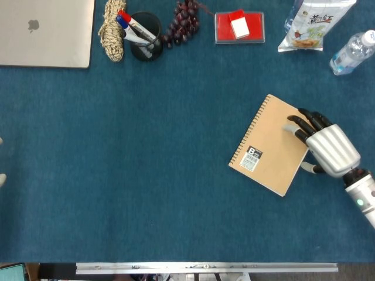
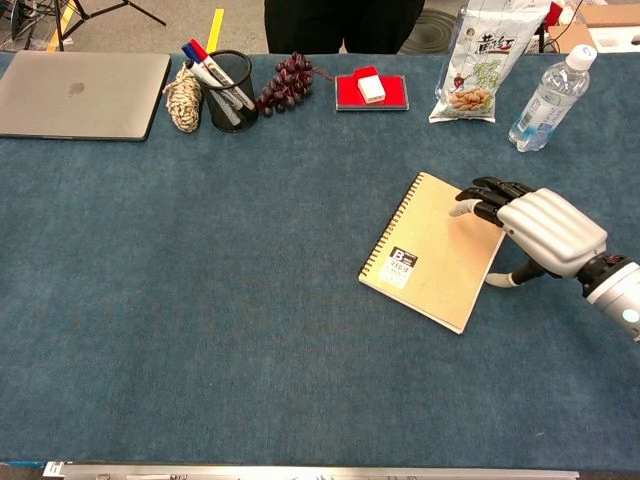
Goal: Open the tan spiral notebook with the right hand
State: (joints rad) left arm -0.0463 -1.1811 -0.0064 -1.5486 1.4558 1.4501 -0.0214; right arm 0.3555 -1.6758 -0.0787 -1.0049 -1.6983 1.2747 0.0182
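right hand (image 1: 329,150) on closed notebook (image 1: 270,144), chest view shows thumb at edge

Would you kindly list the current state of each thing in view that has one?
tan spiral notebook: closed, flat on the table
right hand: fingers over the notebook's right edge, holding nothing
laptop: lid closed
water bottle: upright, capped
snack bag: sealed, upright

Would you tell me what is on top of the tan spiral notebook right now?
On the closed tan spiral notebook the right hand lays its fingertips near the right edge; a small label sits lower left. The cover hides the pages.
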